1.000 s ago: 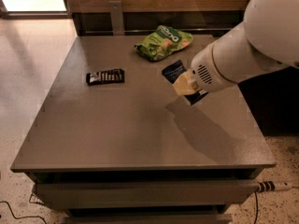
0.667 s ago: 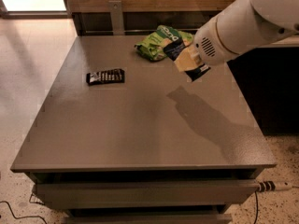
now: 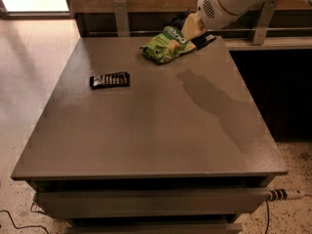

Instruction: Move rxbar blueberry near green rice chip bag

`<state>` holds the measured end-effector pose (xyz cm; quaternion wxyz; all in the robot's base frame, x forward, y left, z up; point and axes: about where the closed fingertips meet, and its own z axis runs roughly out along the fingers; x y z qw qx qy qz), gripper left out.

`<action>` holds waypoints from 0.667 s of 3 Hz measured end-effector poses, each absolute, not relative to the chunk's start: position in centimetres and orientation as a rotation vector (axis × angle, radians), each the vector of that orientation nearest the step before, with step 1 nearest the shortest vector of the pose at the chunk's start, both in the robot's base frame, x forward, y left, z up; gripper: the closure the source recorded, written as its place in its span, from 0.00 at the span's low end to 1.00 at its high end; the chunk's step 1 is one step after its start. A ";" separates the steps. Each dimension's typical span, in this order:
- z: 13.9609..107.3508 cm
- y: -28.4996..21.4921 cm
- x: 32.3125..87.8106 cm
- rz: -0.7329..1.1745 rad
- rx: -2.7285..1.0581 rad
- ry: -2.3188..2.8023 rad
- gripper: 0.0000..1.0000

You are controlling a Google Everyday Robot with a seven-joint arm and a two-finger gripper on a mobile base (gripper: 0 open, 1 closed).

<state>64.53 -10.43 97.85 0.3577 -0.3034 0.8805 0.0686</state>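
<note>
Two snacks lie flat on the grey table (image 3: 161, 130) and a third is in the robot's grip. The green rice chip bag (image 3: 165, 45) sits near the far edge, while the black bar wrapper (image 3: 109, 80) with white lettering rests well apart from it toward the left side, which fits a distractor left alone. The gripper (image 3: 193, 33) appears at the bag's right end, its cream fingers (image 3: 191, 23) pressed together on the rxbar blueberry (image 3: 207, 39), whose dark end juts out to the right. The bar is held high and only looks right next to the bag, so the carry is still under way and a set-down is what remains. The bar does not touch the tabletop yet. The white arm (image 3: 229, 1) comes in from the upper right, its thick wrist section angled down and to the left so the fingers point steeply toward the table's back edge. Its shadow (image 3: 209, 96) falls across the bare right half of the surface. A fair worry is that the release nudges the puffy bag or lets the bar slide off the back, so a low, gentle opening seems called for.
</note>
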 end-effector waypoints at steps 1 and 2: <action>97.3 -10.6 68.4 0.164 -0.750 2.287 1.00; 95.0 -11.2 71.3 0.173 -0.721 2.323 1.00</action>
